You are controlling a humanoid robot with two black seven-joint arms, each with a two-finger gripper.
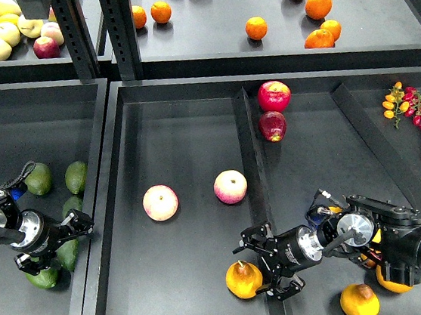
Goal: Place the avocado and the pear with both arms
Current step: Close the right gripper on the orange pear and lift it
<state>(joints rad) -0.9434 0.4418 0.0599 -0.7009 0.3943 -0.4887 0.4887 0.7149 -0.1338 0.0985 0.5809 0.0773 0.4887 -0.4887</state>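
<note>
Black left gripper (pixel 77 224) is sitting at lower left of the frame, in the left bin among the avocados. Fingers are looking parted, with the dark green avocado (pixel 68 253) lying right beside and just under them; can't confirm it's pinching anything, reads as a spread claw touching or nearly touching the fruit. Other avocados (pixel 38 179) are lying above it in the same bin, one more at the bottom under the wrist.

Moving right: two pink-yellow apples (pixel 160 203) are resting mid-frame in the centre bin, untouched.

Right gripper (pixel 267 265) is reaching in from lower right across the divider (pixel 249 153). Claw is spread wide, the orange-yellow pear (pixel 244 279) sitting just left of the fingers, against them or nearly; not closed round it, and the pear is resting on the bin floor. More yellow pears (pixel 359 302) are lying along the bottom right edge, red apples (pixel 273 95) up by the divider.

Progress, as I'm judging it: both arms are at their fruit, neither fruit is lifted. Whether this is pre-grasp or just-released I can't tell. Placing is either pending or finishing.

Writing: no readable lettering on wrists, bins or shelves at this size.
</note>
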